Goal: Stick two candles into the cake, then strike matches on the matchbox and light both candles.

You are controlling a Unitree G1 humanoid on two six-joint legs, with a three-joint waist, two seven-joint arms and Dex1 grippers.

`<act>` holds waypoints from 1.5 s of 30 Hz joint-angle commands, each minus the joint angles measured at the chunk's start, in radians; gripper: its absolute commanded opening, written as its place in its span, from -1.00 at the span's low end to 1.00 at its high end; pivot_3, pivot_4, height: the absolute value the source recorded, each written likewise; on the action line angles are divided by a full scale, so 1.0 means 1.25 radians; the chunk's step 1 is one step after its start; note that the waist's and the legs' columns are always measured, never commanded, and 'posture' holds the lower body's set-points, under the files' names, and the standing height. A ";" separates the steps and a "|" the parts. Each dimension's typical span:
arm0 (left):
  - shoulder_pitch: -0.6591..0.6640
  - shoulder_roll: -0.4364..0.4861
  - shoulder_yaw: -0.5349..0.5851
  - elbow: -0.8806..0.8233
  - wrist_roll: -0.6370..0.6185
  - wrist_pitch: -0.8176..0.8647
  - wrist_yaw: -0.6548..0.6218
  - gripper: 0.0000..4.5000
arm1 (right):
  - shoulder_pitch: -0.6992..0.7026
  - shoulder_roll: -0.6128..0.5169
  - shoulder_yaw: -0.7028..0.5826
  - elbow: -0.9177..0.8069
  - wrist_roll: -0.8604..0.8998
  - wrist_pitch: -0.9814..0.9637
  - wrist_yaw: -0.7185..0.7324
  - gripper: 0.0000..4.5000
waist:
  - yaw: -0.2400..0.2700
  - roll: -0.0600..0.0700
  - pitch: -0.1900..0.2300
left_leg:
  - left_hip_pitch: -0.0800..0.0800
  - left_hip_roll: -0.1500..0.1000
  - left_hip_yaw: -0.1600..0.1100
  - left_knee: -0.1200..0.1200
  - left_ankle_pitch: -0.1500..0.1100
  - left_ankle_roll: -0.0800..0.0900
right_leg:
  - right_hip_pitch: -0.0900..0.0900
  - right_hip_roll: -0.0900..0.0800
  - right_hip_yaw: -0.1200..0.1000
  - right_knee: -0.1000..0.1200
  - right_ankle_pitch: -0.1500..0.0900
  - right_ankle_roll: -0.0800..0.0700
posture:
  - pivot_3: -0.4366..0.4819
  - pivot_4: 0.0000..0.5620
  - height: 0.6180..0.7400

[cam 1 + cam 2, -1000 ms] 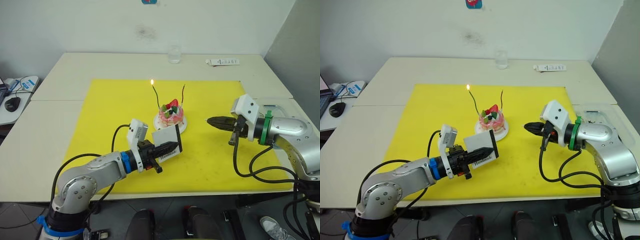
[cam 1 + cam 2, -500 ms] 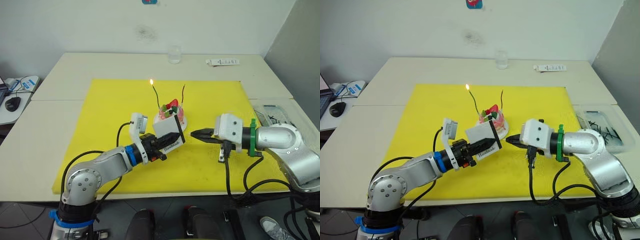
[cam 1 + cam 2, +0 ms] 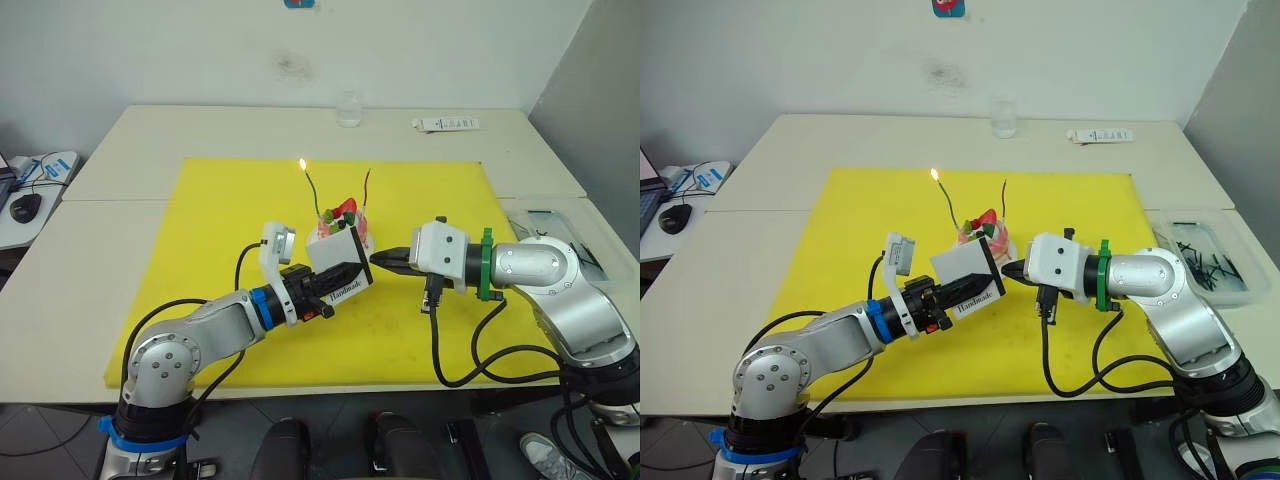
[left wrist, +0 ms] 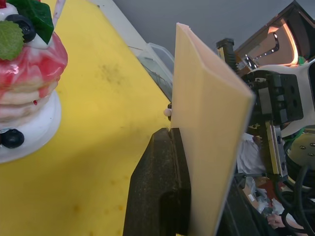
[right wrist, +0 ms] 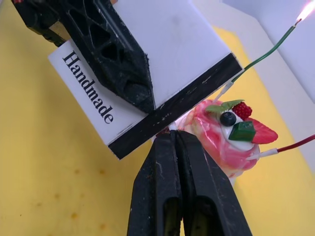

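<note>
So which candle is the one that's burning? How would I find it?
Look at the yellow mat on the table, then at the small pink cake in its middle. Two thin wavy candles rise from the cake: the green candle, on the robot's left, has a small flame at its tip, while the red candle beside it is unlit.

Right tool (image 3: 1012, 269) tip at matchbox (image 3: 965, 275) edge, beside cake (image 3: 983, 237).

Both arms are rounded silver-grey shells with black screws at the joints; the left arm (image 3: 190, 345) wears a blue wrist ring, the right arm (image 3: 560, 300) a green one. White boxy camera housings sit at each wrist, black cables loop beneath, and the fingers (image 5: 170, 196) are ribbed black plastic
</note>
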 commanded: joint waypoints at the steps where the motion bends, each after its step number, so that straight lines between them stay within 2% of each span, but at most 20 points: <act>1: 0.000 0.007 0.020 -0.005 -0.006 -0.014 0.004 -1.00 | -0.014 -0.003 -0.015 -0.020 0.003 -0.011 0.008 -1.00 | 0.000 0.000 0.000 | 0.000 0.000 0.000 0.000 0.000 0.000 | 0.000 0.000 0.000 0.000 0.000 0.000 | -0.05 -0.47 1.00; 17: -0.012 0.005 0.022 0.014 0.002 -0.012 -0.010 -1.00 | -0.007 -0.007 -0.018 -0.037 0.008 -0.003 0.010 -1.00 | 0.000 0.000 0.000 | 0.000 0.000 0.000 0.000 0.000 0.000 | 0.000 0.000 0.000 0.000 0.000 0.000 | -0.05 -0.47 1.00; 38: -0.020 0.001 0.029 0.007 -0.039 -0.010 -0.018 -1.00 | -0.025 0.024 0.026 0.012 -0.040 -0.043 0.024 -1.00 | 0.000 0.000 0.000 | 0.000 0.000 0.000 0.000 0.000 0.000 | 0.000 0.000 0.000 0.000 0.000 0.000 | -0.05 -0.47 1.00; 42: -0.027 -0.007 0.033 0.008 -0.053 -0.016 -0.019 -1.00 | -0.020 0.006 0.052 0.019 -0.067 -0.061 0.048 -1.00 | 0.000 0.000 0.000 | 0.000 0.000 0.000 0.000 0.000 0.000 | 0.000 0.000 0.000 0.000 0.000 0.000 | -0.05 -0.47 1.00; 45: -0.052 -0.046 0.059 0.019 -0.143 -0.051 0.033 -1.00 | 0.004 -0.064 0.098 0.014 -0.112 -0.108 0.124 -1.00 | 0.001 0.000 0.000 | 0.000 0.000 0.000 0.000 0.000 0.000 | 0.000 0.000 0.000 0.000 0.000 0.000 | -0.05 -0.47 1.00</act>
